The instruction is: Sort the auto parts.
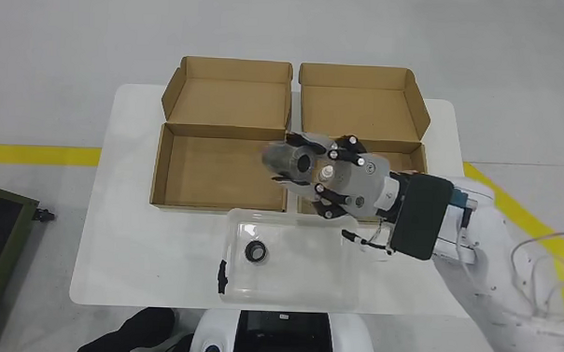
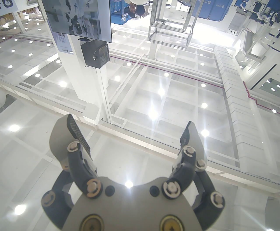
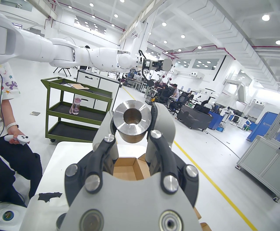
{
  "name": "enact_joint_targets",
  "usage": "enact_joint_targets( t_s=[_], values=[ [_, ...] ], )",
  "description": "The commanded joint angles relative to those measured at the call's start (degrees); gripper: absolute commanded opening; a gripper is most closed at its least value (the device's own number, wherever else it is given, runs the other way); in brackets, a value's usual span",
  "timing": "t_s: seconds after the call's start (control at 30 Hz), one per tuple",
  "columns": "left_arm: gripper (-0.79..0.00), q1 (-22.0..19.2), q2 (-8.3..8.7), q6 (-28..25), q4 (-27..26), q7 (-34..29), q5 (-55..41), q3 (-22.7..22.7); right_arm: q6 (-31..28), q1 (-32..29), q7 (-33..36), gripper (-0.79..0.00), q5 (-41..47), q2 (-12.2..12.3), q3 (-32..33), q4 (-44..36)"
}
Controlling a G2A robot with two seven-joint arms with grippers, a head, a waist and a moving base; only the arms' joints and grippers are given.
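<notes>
Worktop (image 1: 122,217) is carrying two open cardboard boxes along the far side and a clear bin (image 1: 307,275) at the near edge.

Left box (image 1: 217,174) is showing a bare floor. Right box (image 1: 359,113) is lying mostly under the arm, so its contents cannot be told.

Right hand (image 3: 132,113) is clenching a metal sleeve (image 3: 131,129), bore facing outward. It is hanging above the boxes, about over the seam between them.

Left hand (image 2: 130,124) is pointing up at the ceiling, fingers spread wide, gripping nothing.

A black ring (image 1: 255,253) is lying in the bin's left half.

Progress, as a judgement: the sleeve is mid-carry and not yet dropped. The ring is waiting its turn. Whether anything is already sorted into the right box cannot be told, so how much of the job is left stays unclear.
</notes>
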Motion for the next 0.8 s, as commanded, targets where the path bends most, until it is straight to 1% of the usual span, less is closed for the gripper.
enact_joint_targets(
  t_s=[0.0,0.27,0.4,0.67,0.77],
  values=[
    [0.000,0.0,0.00,0.0,0.0,0.0,0.0,0.0,-0.7,0.2,0.3,-0.785,-0.2,-0.1,-0.4,0.8],
    [0.000,0.0,0.00,0.0,0.0,0.0,0.0,0.0,-1.6,1.2,4.4,-0.785,-4.8,-0.9,-4.9,4.5],
    [0.000,0.0,0.00,0.0,0.0,0.0,0.0,0.0,-1.4,1.5,5.4,-0.785,-6.8,-1.5,-8.0,6.6],
    [0.000,0.0,0.00,0.0,0.0,0.0,0.0,0.0,-0.4,3.9,7.7,-0.785,-10.5,-3.3,-15.2,13.2],
    [0.000,0.0,0.00,0.0,0.0,0.0,0.0,0.0,-0.1,5.3,9.8,-0.785,-11.3,-4.2,-17.6,15.9]
  ],
)
